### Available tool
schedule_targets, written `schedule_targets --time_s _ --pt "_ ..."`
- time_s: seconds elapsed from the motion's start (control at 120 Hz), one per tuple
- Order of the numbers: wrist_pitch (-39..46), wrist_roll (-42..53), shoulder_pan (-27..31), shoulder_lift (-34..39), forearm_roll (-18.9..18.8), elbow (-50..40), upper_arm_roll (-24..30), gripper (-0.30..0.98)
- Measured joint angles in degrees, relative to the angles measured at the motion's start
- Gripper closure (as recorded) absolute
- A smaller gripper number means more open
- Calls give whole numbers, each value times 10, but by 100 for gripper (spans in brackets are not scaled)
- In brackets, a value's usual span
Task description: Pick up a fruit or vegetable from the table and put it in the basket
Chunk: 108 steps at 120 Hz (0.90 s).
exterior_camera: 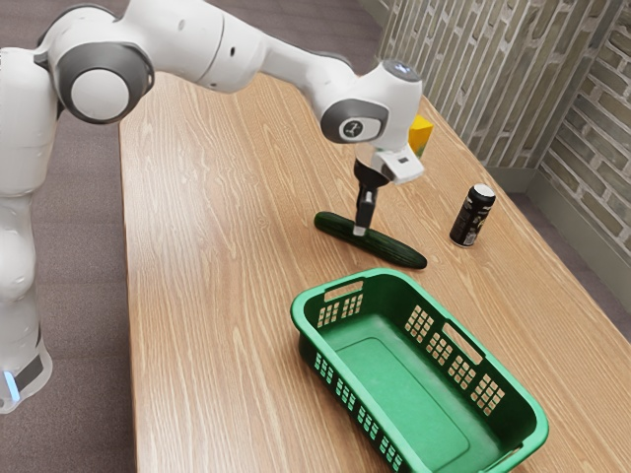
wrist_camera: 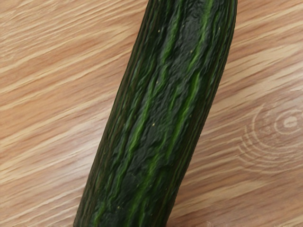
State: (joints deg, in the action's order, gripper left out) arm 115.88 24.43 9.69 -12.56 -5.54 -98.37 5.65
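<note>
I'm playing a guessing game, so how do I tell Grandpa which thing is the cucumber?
On the light-brown wooden table, find the big green plastic basket with holes in its sides. Near its narrow end lies a long, dark-green, wrinkly cucumber, under the black gripper. It lies flat, but its neighbour, the black can, stands upright.

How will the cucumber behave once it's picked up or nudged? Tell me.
The cucumber will probably stay stiff, being thick and almost straight. Its rounded sides suggest it could roll if pushed sideways. The wrinkled, ridged skin may help against slipping.
</note>
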Motion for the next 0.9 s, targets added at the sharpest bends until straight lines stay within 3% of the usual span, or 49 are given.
schedule_targets --time_s 0.658,0.9 --pt "21 38 -5 -43 0 4 2 2" --pt "25 43 -5 -44 -1 4 2 39"
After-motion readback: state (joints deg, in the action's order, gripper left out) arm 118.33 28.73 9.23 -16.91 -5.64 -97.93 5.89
